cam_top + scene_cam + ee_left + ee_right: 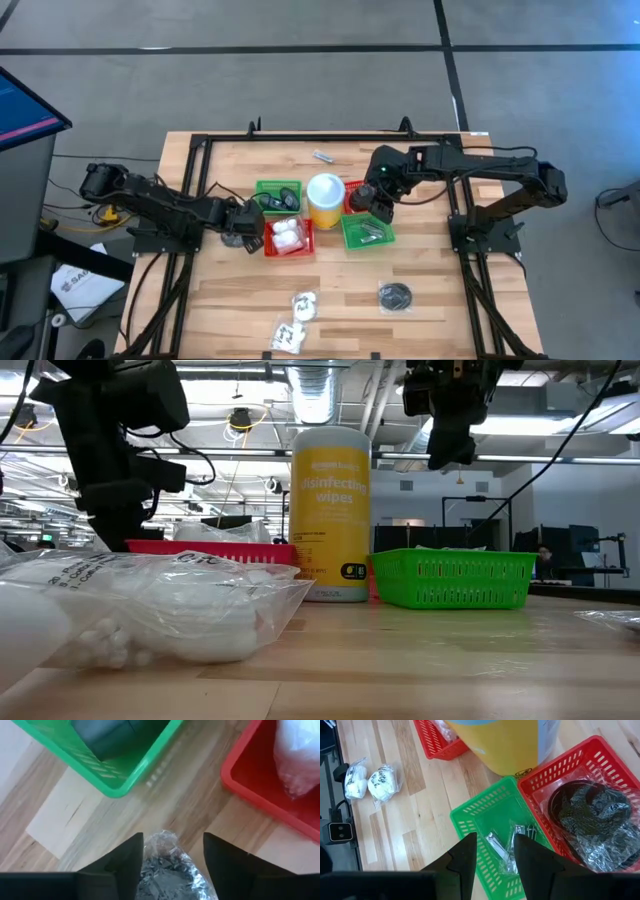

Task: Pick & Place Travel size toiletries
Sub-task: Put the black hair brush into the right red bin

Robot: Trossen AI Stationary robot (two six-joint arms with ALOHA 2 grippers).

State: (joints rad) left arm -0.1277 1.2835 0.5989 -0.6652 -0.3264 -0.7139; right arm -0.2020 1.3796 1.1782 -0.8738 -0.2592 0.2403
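Note:
My left gripper [172, 857] points down at the table between the green basket [112, 767] and the red basket [250, 780]. It is open, with a dark round piece in a clear bag [167, 872] between its fingers, lying on the wood. My right gripper [492, 852] hangs open and empty above a second green basket [490, 820] that holds small silvery metal pieces [512, 842]. Beside that basket, a second red basket [580, 765] holds a dark piece in a clear bag [592, 817]. White pieces [288, 235] lie in the red basket by my left gripper. My left gripper has a finger on either side of the clear bag's near end [160, 880], coming from above and slanting down. The bag lies on the table. Whether the fingers touch it, I cannot tell.
The yellow canister of disinfecting wipes with a white lid [325, 198] stands between the baskets. Two white packets [305, 305] [288, 335] and a bagged dark piece [395, 296] lie near the table's front edge. A small silvery piece [322, 156] lies at the far side.

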